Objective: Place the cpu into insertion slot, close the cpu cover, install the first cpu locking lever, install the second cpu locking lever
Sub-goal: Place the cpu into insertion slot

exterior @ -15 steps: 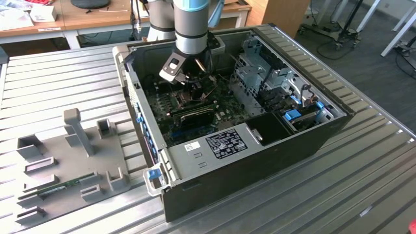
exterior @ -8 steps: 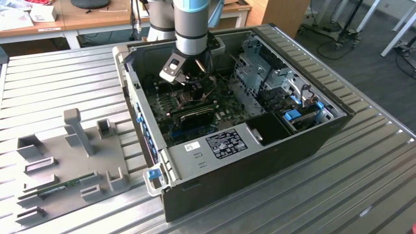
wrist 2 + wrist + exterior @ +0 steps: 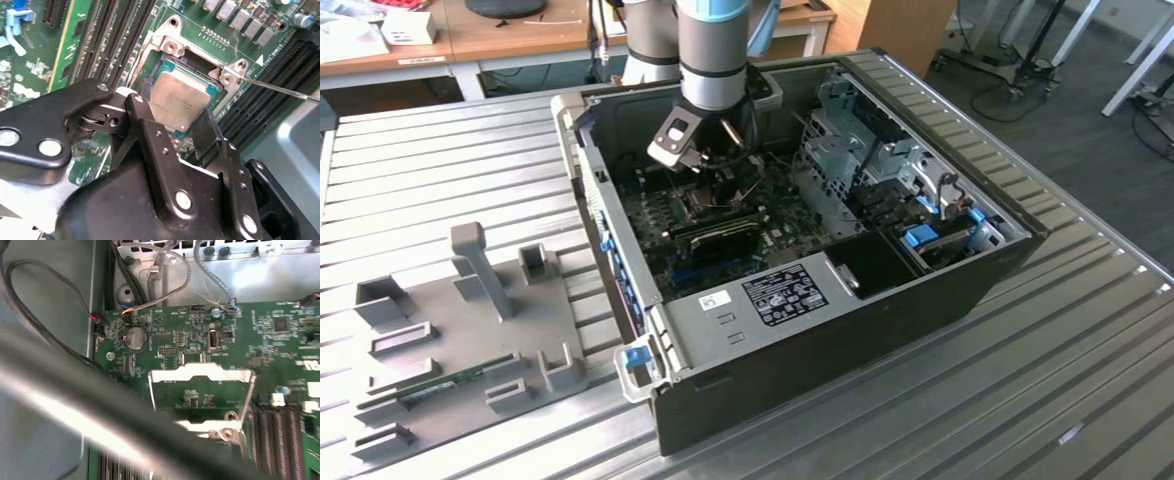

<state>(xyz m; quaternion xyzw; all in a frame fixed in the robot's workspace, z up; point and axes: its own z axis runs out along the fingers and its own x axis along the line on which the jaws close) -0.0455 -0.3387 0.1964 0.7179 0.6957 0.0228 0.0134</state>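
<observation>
gripper [image 3: 172,116] sits low over the green board [image 3: 90,30], its black body nearest in the second wrist view. hold: cannot tell whether it is clamped on the chip or free of it.

directly beyond it, the insertion slot [image 3: 192,61] contains the cpu [image 3: 182,100]. the cpu's dull silver-bronze top faces up, and its near corner lies at the gripper. a silvery rim with screws borders the slot's far side. a thin lever rod [image 3: 280,90] runs out from the rim's corner across the long black memory slots [image 3: 280,70].

in the first wrist view the cpu cover [image 3: 200,373] stands open, with green board showing through its window. a blurred dark band [image 3: 75,405] crosses in front and hides the cover's lower part.

farther off, in the exterior view, the open computer case [image 3: 761,390] contains the board, with the arm reaching down into it. the case rests on a ribbed metal table [image 3: 440,150]. a grey fixture tray [image 3: 467,345] lies at the exterior view's left.
</observation>
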